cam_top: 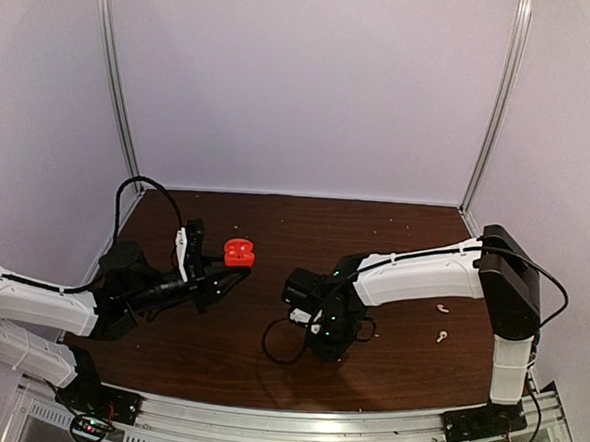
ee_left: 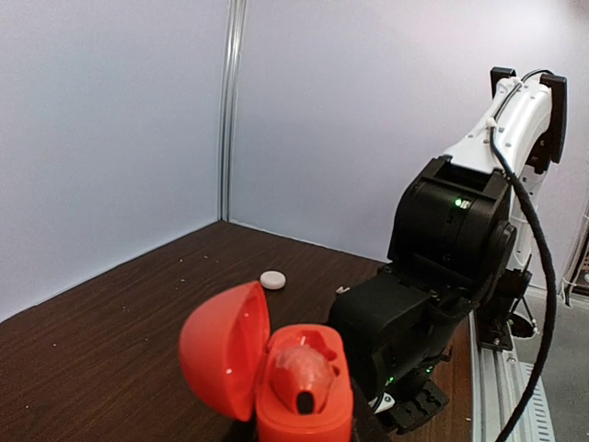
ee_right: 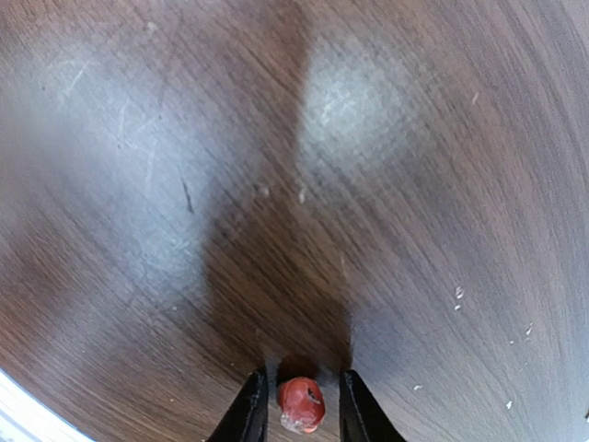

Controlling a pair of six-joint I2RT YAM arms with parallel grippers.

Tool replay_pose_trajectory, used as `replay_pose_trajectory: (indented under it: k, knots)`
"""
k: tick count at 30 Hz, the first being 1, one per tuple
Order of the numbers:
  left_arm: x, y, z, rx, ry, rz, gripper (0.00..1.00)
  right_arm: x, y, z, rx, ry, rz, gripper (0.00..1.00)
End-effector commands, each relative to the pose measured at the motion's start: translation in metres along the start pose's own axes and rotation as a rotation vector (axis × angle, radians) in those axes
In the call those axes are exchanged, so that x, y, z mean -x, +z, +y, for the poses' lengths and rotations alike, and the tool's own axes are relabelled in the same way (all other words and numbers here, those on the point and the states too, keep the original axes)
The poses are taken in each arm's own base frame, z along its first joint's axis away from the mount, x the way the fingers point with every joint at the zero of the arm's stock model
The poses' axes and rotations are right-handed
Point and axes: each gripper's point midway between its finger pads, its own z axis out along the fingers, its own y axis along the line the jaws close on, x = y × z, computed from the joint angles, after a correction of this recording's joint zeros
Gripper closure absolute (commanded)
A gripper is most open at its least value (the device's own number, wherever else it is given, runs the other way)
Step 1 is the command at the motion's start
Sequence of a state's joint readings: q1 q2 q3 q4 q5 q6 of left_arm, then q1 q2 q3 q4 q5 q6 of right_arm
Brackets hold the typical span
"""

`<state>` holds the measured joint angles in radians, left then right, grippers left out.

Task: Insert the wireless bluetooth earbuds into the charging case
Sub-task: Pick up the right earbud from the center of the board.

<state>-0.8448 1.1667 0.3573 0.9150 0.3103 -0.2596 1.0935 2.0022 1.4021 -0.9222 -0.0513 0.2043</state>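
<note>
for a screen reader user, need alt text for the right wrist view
A small red earbud sits between the right gripper's two dark fingers at the bottom edge, above a dark brown wooden table with pale specks.

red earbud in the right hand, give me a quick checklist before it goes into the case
1. Red earbud sits between the right hand fingers: ok, the fingers flank it closely on both sides.
2. Red charging case held by the left hand: ok, it is up off the table.
3. Case lid open: ok, hinged back to one side.
4. Free slot for this earbud: cannot tell, one earbud already sits inside and the other slot is hidden.
5. Right hand lined up with the case: not ok, it faces bare table, apart from the case.
6. White earbuds out of the way: ok, they lie far right.
</note>
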Motion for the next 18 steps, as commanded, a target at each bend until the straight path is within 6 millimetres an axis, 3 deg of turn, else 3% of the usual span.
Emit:
replay_pose_trajectory:
  k: [1,14,18]
  knots:
    - [0.012,0.001,0.001,-0.001,0.027,-0.041,1.00,-0.007,0.000,0.001,-0.015,-0.027,0.035,0.72]
    - [0.009,0.001,0.002,0.002,0.024,-0.035,1.00,0.002,-0.002,0.005,-0.003,-0.033,0.004,0.87]
    - [0.010,0.000,0.002,0.006,0.019,-0.044,1.00,0.017,-0.018,0.005,0.006,-0.013,-0.084,0.89]
